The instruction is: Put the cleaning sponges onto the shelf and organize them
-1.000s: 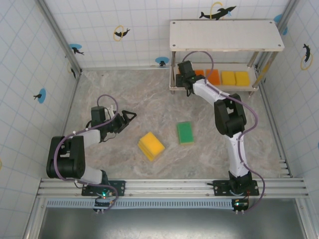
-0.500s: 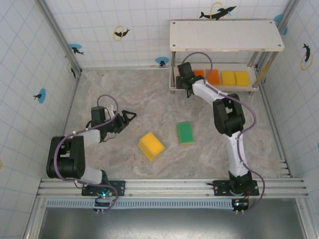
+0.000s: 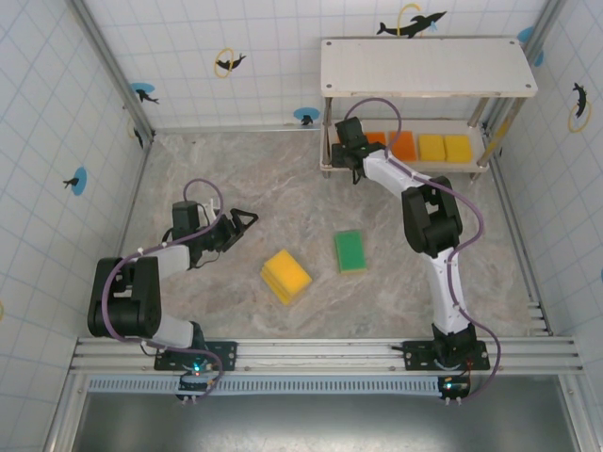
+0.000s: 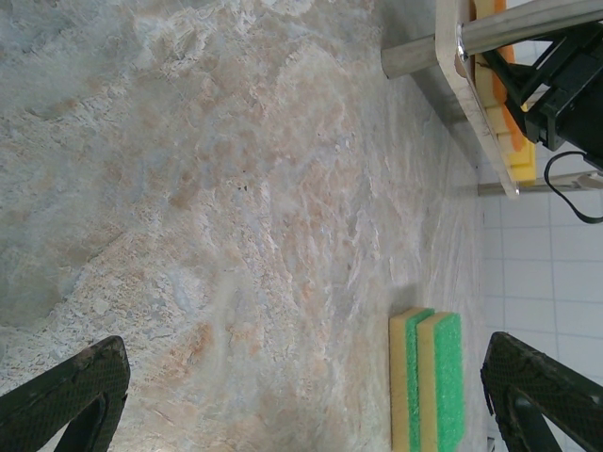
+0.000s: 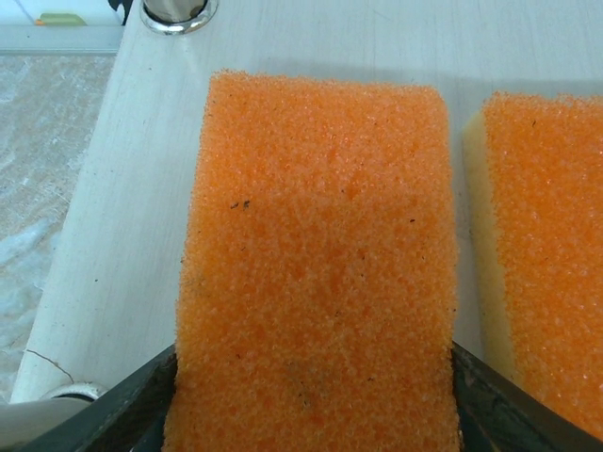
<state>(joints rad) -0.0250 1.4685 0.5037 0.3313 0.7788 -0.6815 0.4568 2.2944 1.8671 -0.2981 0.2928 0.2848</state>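
The orange sponge (image 5: 316,235) lies at the shelf's (image 5: 127,188) lower left end, between the right gripper's (image 5: 311,386) fingers; whether they pinch it is unclear. It looks like soft, light foam, best gripped by its long sides. The left gripper (image 4: 301,395) gapes.

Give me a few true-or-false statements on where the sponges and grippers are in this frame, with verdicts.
1. The left gripper holds a sponge. False: its jaws are open and empty, over the table.
2. The right gripper is at the lower tier of the shelf, an orange sponge between its fingers. True.
3. The green-topped sponge lies on the shelf. False: it lies on the table.
4. Yellow sponges sit on the lower tier, right of the orange ones in the top view. True.
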